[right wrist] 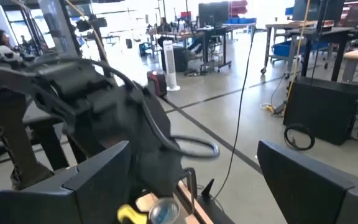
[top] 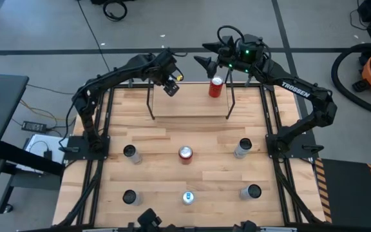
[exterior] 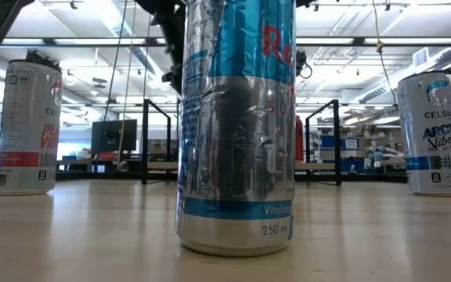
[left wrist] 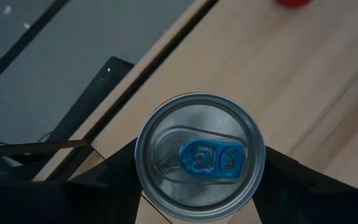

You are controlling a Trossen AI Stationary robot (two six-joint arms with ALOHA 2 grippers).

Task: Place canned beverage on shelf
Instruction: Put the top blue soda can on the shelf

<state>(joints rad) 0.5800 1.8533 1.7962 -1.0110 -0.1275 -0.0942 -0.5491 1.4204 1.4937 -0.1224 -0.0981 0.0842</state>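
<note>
Left gripper [top: 171, 86] hangs above the far-left end of the shelf, fingers pinching a silver can with a blue pull tab [left wrist: 200, 156]; the left wrist view looks straight down on its lid, dark fingers [left wrist: 114, 168] pressed to both sides. Below the held can lies pale wood, and a red object shows only at the edge of that view.

Shelf [top: 189, 106]: low pale-wood board between two upright black wire frames, at the far edge of the butcher-block wooden tabletop [top: 192, 177]. A red can [top: 216, 87] stands upright at its right end, near the right frame.

Right gripper [top: 206, 62] hovers high over the right end of the shelf, well above the red can, fingers spread wide and holding nothing. Its wrist view looks across at the left arm, the silver can's lid visible low in the frame.

Six more cans stand upright on the tabletop in two rows: a second red-topped one [top: 185, 153] at centre, a blue-and-silver can [top: 188, 198] nearest the front, and four pale cans with dark tops flanking them. In the low view the blue-and-silver can [exterior: 237, 125] fills the foreground.
</note>
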